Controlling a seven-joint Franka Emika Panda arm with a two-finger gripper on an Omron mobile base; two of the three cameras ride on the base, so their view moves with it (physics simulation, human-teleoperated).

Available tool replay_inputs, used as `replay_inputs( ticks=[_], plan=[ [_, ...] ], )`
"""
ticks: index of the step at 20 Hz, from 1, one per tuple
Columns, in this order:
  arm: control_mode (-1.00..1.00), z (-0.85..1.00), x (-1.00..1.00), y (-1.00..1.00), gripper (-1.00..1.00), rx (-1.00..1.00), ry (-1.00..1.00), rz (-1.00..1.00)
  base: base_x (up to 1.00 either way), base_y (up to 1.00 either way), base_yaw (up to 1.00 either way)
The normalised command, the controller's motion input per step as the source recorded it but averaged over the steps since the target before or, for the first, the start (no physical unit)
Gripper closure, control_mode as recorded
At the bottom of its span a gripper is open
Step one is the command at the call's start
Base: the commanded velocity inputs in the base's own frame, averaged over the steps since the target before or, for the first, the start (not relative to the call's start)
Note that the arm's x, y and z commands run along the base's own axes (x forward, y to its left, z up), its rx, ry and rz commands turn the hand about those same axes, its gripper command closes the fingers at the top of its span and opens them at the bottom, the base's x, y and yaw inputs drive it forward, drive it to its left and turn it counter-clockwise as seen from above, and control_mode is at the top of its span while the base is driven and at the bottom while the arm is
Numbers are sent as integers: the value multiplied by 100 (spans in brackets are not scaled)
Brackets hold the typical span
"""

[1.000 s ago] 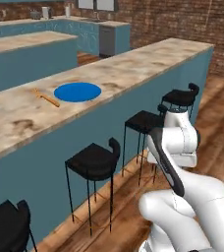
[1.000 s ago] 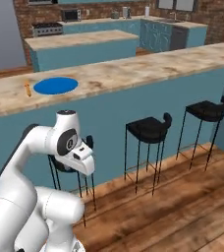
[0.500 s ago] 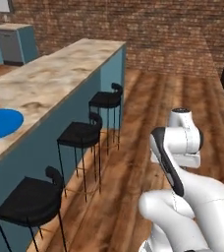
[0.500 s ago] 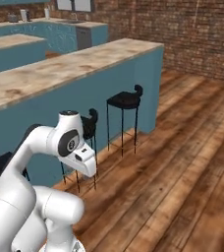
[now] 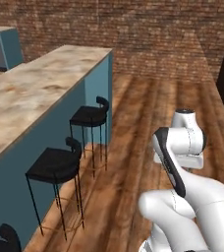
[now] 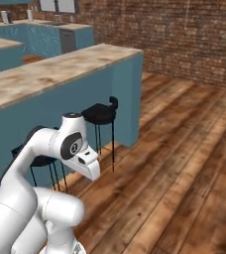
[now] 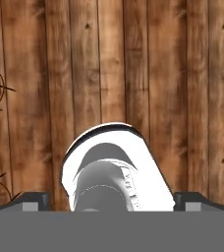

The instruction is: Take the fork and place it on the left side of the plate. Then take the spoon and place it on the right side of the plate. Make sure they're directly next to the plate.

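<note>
The arm (image 6: 40,149) is folded up tight over its own base, elbow high and the hand tucked low, pointing down at the floor. Looking along the hand, the tool (image 7: 112,202) hangs above bare wooden floor (image 7: 133,64), the planks running lengthwise away from it. Its two dark fingertips (image 7: 33,201) sit far out at either side, spread as wide as they go, with nothing gripped between them.

Off to the robot's left runs the long bench (image 5: 35,93), a mottled beige stone top on teal sides, ending in a square corner. From the right base view the same bench (image 6: 60,69) stretches away towards a back counter (image 6: 50,30) with teal cabinets. The stretch of bench top I can see is plain stone. Where the fork, the spoon and the blue plate lie, I cannot tell from here.

Black stools stand tucked against the bench side: one near the corner (image 5: 89,115), another closer in (image 5: 55,165), both with thin dark legs and low curved backs. Behind everything is a red-brown brick wall (image 5: 133,29).
</note>
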Motion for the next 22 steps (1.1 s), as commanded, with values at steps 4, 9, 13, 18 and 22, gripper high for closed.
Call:
replay_inputs(
  ticks=[4,9,13,18,22],
  plan=[
    [100,0,0,0,-100,0,0,0,100,-97,1],
    [100,0,0,0,-100,0,0,0,100,-100,0],
    [100,0,0,0,-100,0,0,0,100,-100,1],
    [100,0,0,0,-100,0,0,0,100,-100,2],
    [100,0,0,0,-100,0,0,0,100,-91,4]
  ],
)
